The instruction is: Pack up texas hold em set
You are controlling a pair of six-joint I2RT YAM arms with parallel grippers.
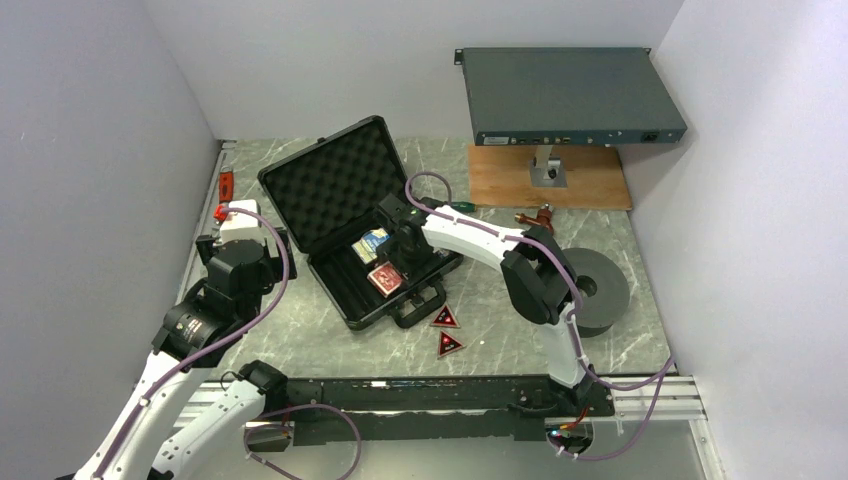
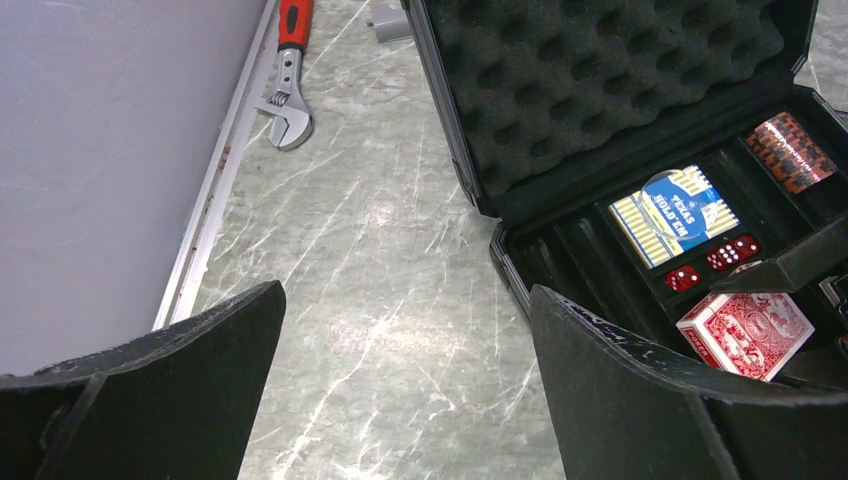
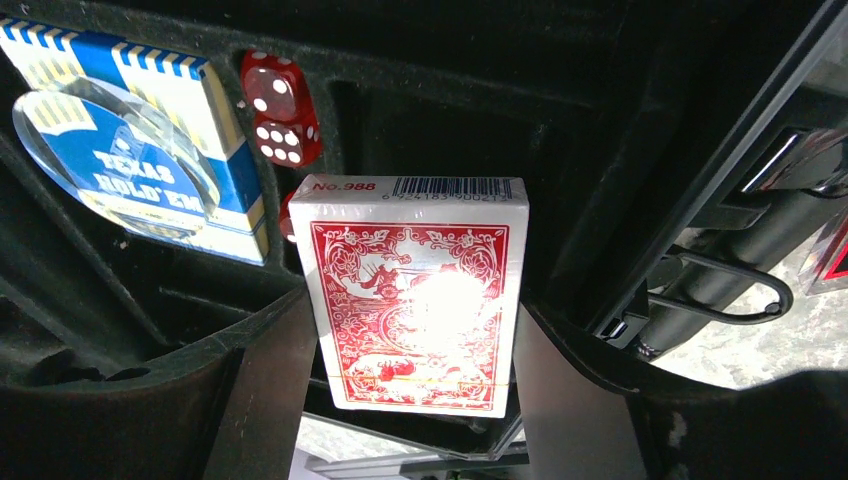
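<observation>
The right arm reaches left over the open case; its pincer grips the red deck across its width. The left pincer hangs open above the table.

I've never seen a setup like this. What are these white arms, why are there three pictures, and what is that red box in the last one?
You see two robot arms bolted at the near edge of a marble-patterned table. The overview picture comes from a fixed camera above and behind them. The other two come from small cameras on each arm's wrist, so the dark shapes at their lower edges are that arm's own fingers.

On the table lies an open black case lined with bumpy foam. It holds a blue card deck and red dice. Two red-black triangular tokens lie on the table in front of it. A wrench lies near the wall.

The right gripper is closed on the sides of a red card deck, holding it over the case. The left gripper hangs open over bare table, holding nothing.
</observation>
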